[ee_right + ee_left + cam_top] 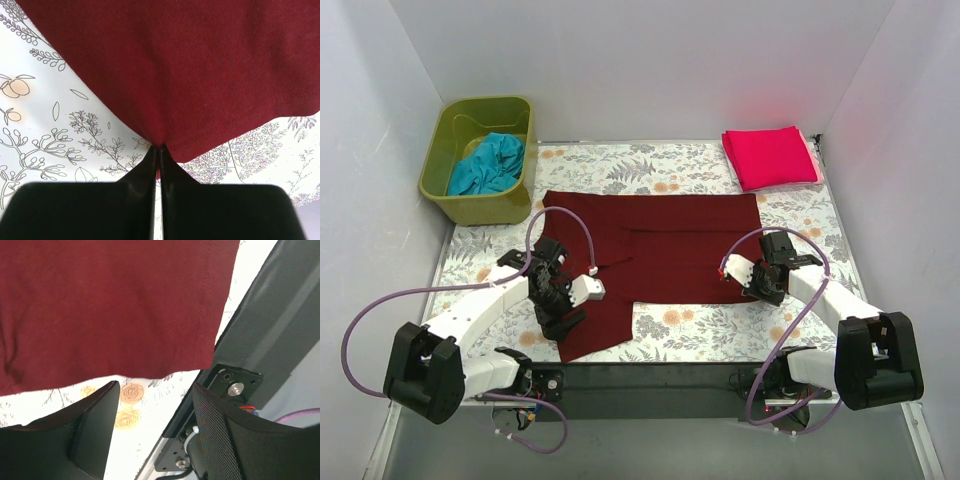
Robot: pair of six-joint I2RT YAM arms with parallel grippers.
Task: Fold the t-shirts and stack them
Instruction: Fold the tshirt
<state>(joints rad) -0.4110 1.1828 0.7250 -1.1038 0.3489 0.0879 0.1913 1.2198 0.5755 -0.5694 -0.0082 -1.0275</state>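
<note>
Even, bright light was cast from above. Just ahead of the left gripper (155, 387) the table cover (150, 420) was washed out white.

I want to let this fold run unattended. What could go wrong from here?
The right gripper pinches only the very edge of the maroon shirt, so the cloth may slip out on lifting. The left gripper is open and holds nothing, so a one-sided pull may drag or skew the shirt.
</note>
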